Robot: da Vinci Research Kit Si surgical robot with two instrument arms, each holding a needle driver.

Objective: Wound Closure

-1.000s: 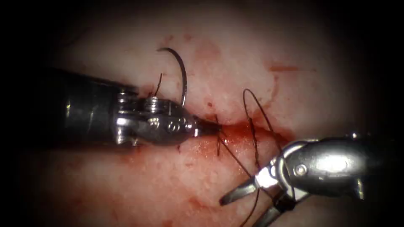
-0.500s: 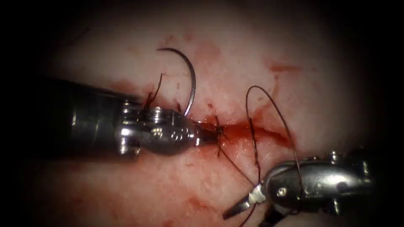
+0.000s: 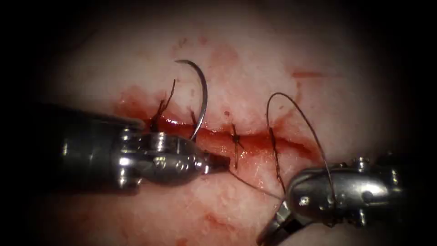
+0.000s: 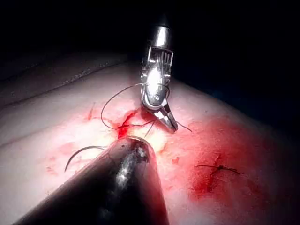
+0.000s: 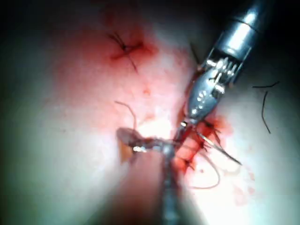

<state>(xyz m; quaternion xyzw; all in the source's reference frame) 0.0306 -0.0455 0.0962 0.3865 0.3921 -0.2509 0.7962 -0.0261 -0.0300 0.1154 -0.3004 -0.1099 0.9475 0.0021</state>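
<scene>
The left tool lies across the left part of the endoscope view, its short jaws pressed together at the tip and clamped on the thread just below the cut; from that tip a dark strand runs down and to the right toward the right tool. The right tool comes in low from the right with its jaws nearly together and a thread end showing at their tip, while a long loop of thread rises over its body, arches above the right end of the cut and drops back toward the tissue. The needle is held by neither tool — it stands above the cut just behind the left tool's wrist, its curve arching up and over to the left, its lower end hidden at the wound edge so that I cannot tell whether it sits in the tissue. Stitches cross the cut, two at the left partly behind the left tool, one near the middle and one further right, and a short cut end of thread sticks up beside the needle. Red fluid lines the cut and stains the tissue — most of all at its left end. In the left wrist view the right tool shows its jaws meeting at the tip above the wound, with the needle lying on pale tissue beside the left shaft.
</scene>
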